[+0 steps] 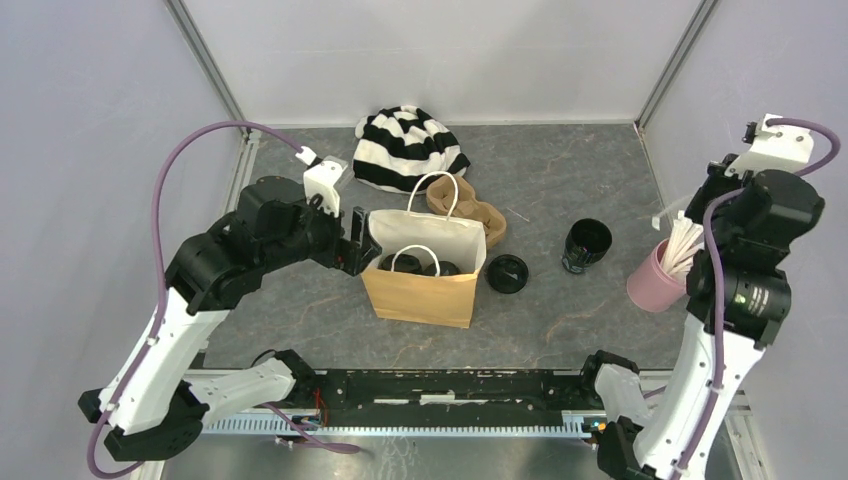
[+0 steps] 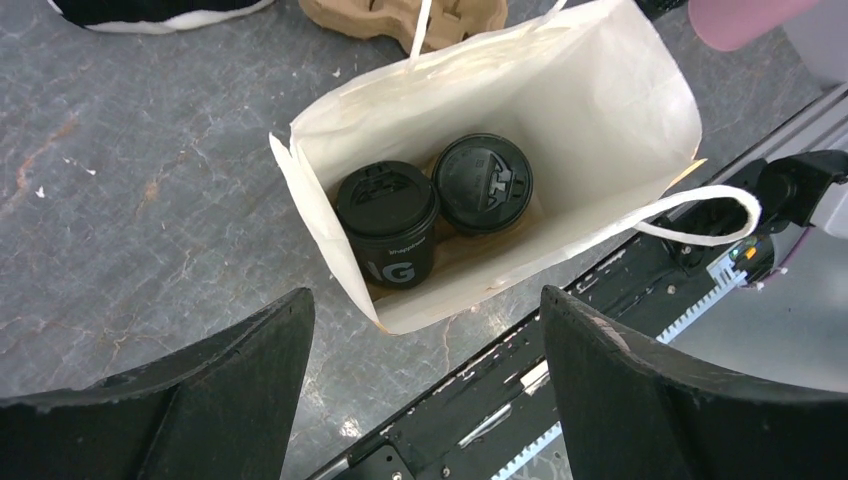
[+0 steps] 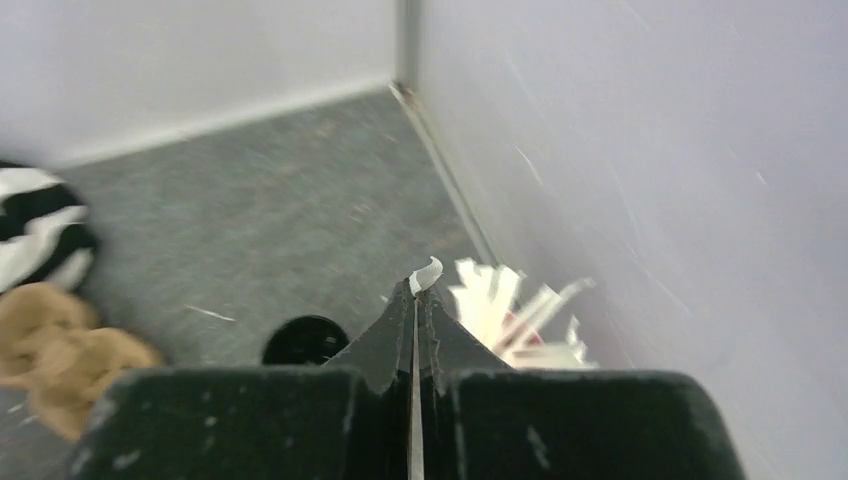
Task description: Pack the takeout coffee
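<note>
left gripper (image 1: pixel 362 248), spread wide and gripping nothing, right at the rim of the upright brown paper bag (image 1: pixel 420 297). straight ahead of its parted fingers (image 2: pixel 250 380), down inside the open bag: the takeout coffee, two black cups side by side on the bag's floor, close enough to touch, both well below the rim. nearer cup (image 2: pixel 388 225) closest to the gripper, flat black lid on, pale lettering on its wall. second cup (image 2: pixel 483 183) just beyond it, farther from the tips, also lidded. one white bag handle (image 2: pixel 700 215) looped out past the right-hand finger.

right gripper (image 3: pixel 415 300), pressed together on a thin white strip (image 3: pixel 428 272), curled end poking out past the tips. just beyond and to the right of those tips, a bunch of white sticks (image 3: pixel 505 305) in a pink cup (image 1: pixel 652 285) by the side wall. below and slightly left of the tips, an open black cup (image 3: pixel 305 340) without a lid. far off to the left of this gripper, the brown cardboard carrier (image 3: pixel 60 350) and a black-and-white striped cloth (image 3: pixel 35 235).

past the bag from the left gripper, a loose black lid (image 1: pixel 507 273) flat on the grey table (image 1: pixel 560 320), between bag and open cup.
</note>
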{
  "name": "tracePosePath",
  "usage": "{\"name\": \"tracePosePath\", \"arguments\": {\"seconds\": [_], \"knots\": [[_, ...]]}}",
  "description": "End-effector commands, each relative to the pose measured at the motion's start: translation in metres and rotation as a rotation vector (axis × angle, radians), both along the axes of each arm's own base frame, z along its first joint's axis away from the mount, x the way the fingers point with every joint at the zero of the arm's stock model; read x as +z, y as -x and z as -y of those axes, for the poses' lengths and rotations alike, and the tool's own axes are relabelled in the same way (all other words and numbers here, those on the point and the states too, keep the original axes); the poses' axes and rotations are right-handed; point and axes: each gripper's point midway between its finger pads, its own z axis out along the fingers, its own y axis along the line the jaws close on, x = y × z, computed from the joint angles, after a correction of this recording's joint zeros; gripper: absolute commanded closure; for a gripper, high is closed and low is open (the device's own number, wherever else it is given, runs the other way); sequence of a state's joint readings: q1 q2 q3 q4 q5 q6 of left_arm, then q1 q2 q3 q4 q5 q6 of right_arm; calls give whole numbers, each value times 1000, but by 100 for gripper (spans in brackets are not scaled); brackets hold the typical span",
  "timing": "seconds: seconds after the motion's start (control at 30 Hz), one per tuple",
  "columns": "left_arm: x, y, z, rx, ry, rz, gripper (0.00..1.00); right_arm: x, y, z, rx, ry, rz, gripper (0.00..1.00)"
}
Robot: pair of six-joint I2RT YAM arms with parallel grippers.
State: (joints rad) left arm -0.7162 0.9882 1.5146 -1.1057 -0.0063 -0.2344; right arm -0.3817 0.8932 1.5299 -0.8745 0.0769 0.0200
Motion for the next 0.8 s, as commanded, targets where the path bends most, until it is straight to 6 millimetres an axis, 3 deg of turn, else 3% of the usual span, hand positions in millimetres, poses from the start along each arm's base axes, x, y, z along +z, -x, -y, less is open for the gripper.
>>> {"name": "tracePosePath", "arguments": {"seconds": [0.0,0.1,0.2,0.43,0.6,0.77], "knots": [[26,0,-3,5,43,76,12,57,-15,-68,388,19,181,100],[29,1,-1,7,66,79,12,73,-20,-116,650,-66,249,100],[31,0,0,7,70,81,12,91,-17,-150,845,-155,310,100],[30,-2,1,10,72,80,13,141,-4,-204,1179,-359,411,100],[33,-5,4,16,89,83,13,135,-1,-245,1363,-461,339,100],[37,-6,0,44,96,92,13,118,-11,-292,1396,-452,239,100]]}}
